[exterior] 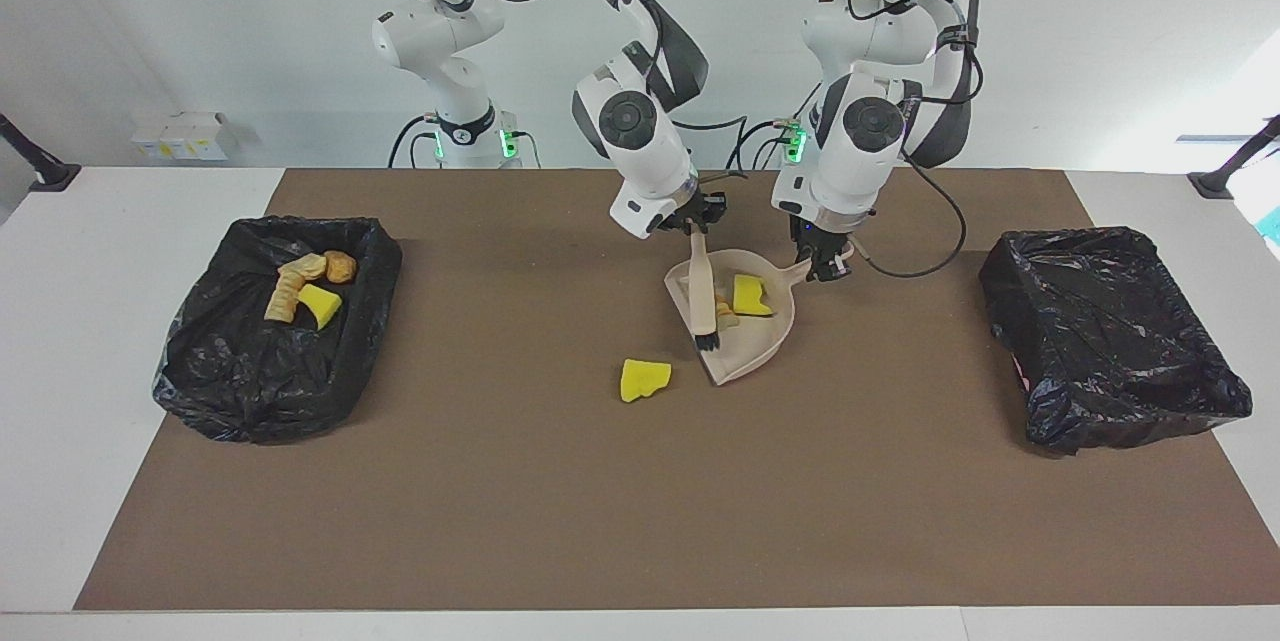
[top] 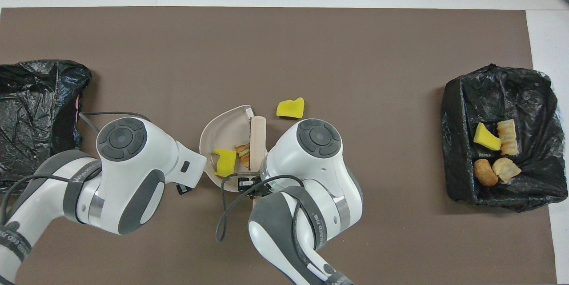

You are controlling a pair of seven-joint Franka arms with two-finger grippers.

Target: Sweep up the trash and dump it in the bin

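Right end effector point(exterior: 693, 224) pinches the top of the beige brush point(exterior: 703, 291), whose dark bristles rest at the mouth of the dustpan point(exterior: 745, 346). Left end effector point(exterior: 825, 264) is clamped on the dustpan's handle at the end nearer the robots. On the brown mat point(exterior: 640, 501) covering the counter point(exterior: 60, 401), a black-lined bin point(exterior: 270, 371) at the right arm's end holds bread pieces point(exterior: 300, 276) and a yellow sponge chunk point(exterior: 320, 304); a second lined bin point(exterior: 1110, 341) sits at the left arm's end. Inside the dustpan lie a sponge piece point(exterior: 750, 295) and a croissant bit point(top: 242, 150) against the brush. One loose sponge point(exterior: 645, 379) lies on the mat just beside the dustpan's mouth
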